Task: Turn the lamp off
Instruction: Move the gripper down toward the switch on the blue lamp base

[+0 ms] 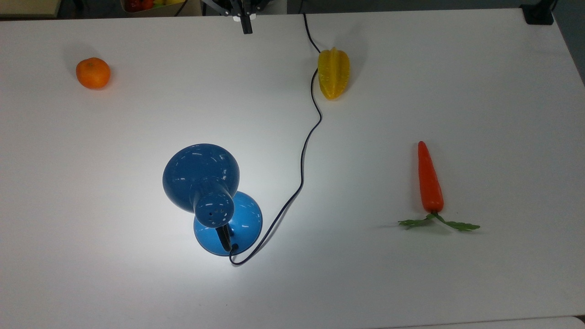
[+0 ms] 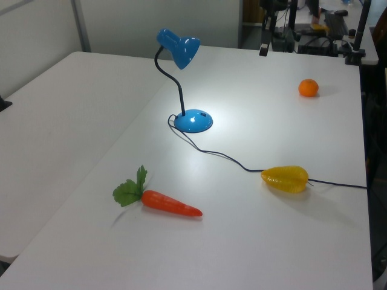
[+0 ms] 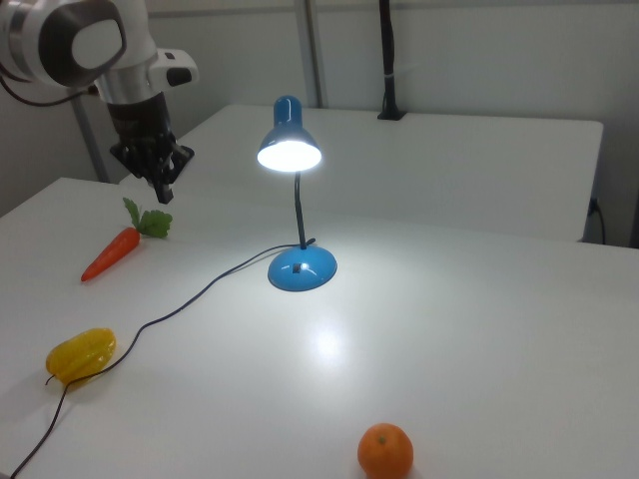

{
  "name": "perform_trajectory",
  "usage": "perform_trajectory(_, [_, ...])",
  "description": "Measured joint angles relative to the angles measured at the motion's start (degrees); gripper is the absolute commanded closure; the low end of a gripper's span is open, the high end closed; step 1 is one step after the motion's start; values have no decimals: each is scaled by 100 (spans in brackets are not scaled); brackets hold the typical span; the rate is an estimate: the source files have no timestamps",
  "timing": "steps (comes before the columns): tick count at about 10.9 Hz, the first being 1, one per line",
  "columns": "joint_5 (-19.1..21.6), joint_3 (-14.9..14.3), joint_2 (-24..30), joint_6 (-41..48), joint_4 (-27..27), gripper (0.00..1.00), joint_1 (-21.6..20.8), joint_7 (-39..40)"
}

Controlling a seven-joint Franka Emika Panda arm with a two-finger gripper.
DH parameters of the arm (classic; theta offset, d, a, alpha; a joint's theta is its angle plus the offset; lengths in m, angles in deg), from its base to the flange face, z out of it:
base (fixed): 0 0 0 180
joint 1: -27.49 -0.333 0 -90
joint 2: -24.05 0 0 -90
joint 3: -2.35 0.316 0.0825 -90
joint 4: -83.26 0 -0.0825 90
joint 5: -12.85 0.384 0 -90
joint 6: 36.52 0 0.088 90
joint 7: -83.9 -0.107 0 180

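The blue lamp [image 1: 201, 180] stands lit on the white table, its round base [image 1: 242, 224] under the shade, with a bright pool of light around it. In the left view the lamp [image 2: 179, 49] rises on a curved black neck from its base [image 2: 193, 120]. In the right view the shade [image 3: 289, 146] glows above the base [image 3: 302, 269]. A thin black cord [image 1: 303, 151] runs from the base to the top view's upper edge. My gripper [image 1: 247, 28] hangs at that upper edge, far from the lamp, fingers together and holding nothing. It shows too in the left view [image 2: 264, 48] and the right view [image 3: 163, 190].
An orange [image 1: 93, 72] lies at the top view's upper left. A yellow starfruit [image 1: 333, 73] sits beside the cord near the upper edge. A carrot [image 1: 430, 178] with green leaves lies at the top view's right. The table [image 1: 480, 68] is white.
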Motion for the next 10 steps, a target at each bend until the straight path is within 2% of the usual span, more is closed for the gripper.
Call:
perform_trajectory(3, [-55, -5, -102, -110, 292, 100, 4, 223])
perform_trajectory(6, [-460, -3, -176, -842, 858, 100, -4, 264])
perform_trajectory(8, [-540, -13, -208, -1378, 1281, 100, -3, 264])
perform_trajectory(10, [-546, -167, -217, -1854, 1637, 100, -70, 264])
